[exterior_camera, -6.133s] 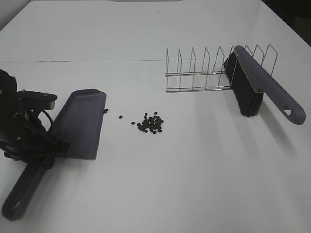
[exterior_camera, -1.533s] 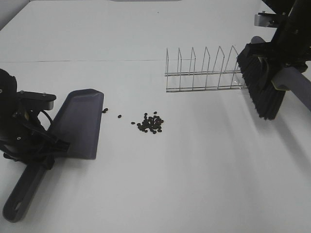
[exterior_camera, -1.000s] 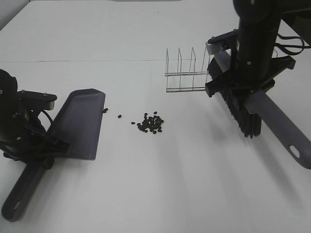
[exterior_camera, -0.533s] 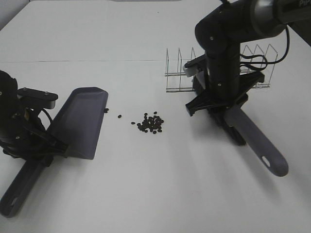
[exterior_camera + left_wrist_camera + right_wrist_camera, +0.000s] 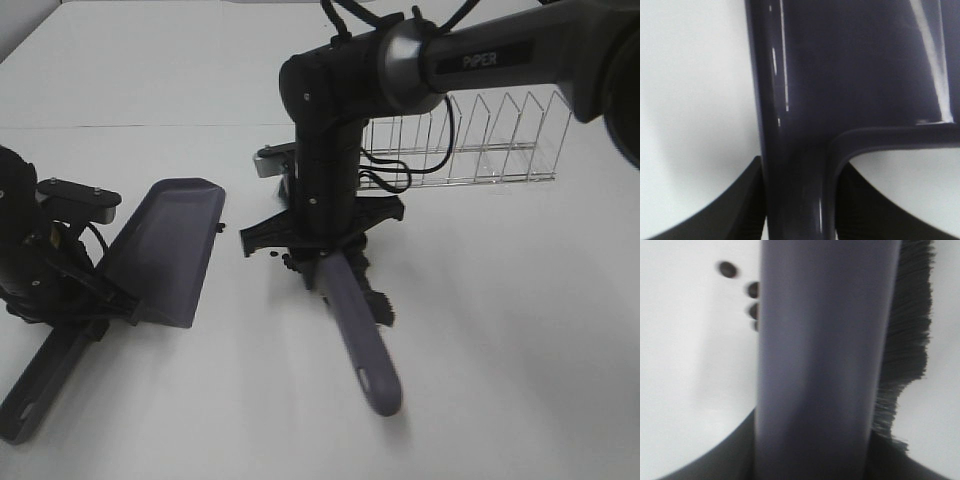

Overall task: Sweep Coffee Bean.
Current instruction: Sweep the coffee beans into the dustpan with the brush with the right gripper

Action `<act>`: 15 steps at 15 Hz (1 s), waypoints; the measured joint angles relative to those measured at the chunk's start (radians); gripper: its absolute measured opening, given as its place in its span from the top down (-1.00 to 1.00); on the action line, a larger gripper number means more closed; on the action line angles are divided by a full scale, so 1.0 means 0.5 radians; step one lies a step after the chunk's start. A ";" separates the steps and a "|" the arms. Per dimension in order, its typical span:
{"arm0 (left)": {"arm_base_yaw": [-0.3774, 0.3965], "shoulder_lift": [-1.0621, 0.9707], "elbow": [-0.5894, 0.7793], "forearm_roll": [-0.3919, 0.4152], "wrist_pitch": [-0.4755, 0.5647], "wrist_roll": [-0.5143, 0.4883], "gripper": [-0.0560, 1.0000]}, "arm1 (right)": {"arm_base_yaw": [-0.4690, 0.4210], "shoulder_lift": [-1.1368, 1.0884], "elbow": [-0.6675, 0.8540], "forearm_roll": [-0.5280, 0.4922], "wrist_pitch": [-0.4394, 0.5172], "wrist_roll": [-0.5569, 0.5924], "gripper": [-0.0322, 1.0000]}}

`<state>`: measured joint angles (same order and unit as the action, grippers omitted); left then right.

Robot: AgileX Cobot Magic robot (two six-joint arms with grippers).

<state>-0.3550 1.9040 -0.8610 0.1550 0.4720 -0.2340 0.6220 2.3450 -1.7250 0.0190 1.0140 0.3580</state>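
The coffee bean [image 5: 727, 269] pile lies near the dustpan [image 5: 170, 250] (under brush [image 5: 352, 315])

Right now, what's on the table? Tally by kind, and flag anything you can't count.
dustpan: 1
brush: 1
wire rack: 1
coffee beans: not countable, as most are hidden under the brush and arm
Total: 3, beans excluded

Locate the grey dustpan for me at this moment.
In the exterior high view the dustpan sits on the left side of the white table, its handle clamped in the left gripper, its open edge facing the brush at centre.
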 joint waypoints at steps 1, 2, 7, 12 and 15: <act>0.000 0.000 0.000 0.000 -0.002 0.000 0.27 | 0.034 0.042 -0.090 0.136 -0.038 0.004 0.39; 0.000 0.000 0.000 0.002 -0.002 0.000 0.27 | 0.046 0.058 -0.134 0.198 -0.062 0.006 0.39; 0.000 0.000 0.000 0.004 -0.012 0.000 0.27 | 0.110 0.218 -0.476 0.800 -0.262 0.008 0.39; 0.000 0.000 0.000 0.006 -0.014 0.000 0.27 | 0.110 0.240 -0.680 0.716 -0.150 0.008 0.39; 0.000 0.000 0.000 0.014 -0.018 0.000 0.27 | 0.110 0.240 -0.990 0.346 0.266 0.008 0.39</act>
<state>-0.3550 1.9040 -0.8610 0.1620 0.4630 -0.2340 0.6770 2.4650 -2.2200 0.1920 1.1470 0.3620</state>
